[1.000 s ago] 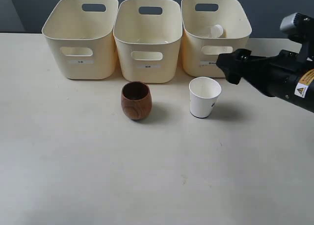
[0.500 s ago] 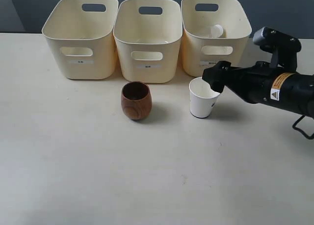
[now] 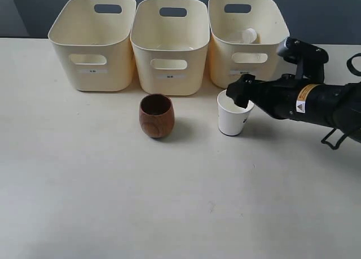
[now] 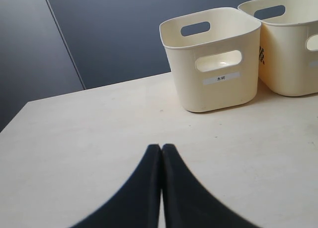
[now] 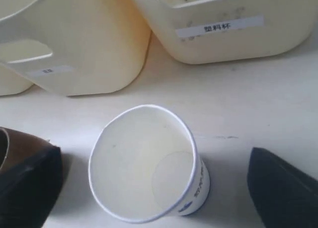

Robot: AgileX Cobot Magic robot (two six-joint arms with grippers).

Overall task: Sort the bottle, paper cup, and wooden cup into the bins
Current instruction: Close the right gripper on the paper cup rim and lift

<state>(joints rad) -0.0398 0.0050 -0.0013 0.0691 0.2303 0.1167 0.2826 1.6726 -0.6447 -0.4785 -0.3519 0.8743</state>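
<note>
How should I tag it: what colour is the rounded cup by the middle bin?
The wooden cup is dark brown, grained; clearest in the exterior view.

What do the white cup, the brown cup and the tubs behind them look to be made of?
The white cup looks like thin matt paper, with a fine rolled rim and a round bottom insert showing inside. The brown cup looks like wood with a smooth, low-sheen finish and visible grain bands. The tubs are probably moulded plastic: even cream colour, slight gloss, rounded corners and cut-out handles.
</note>
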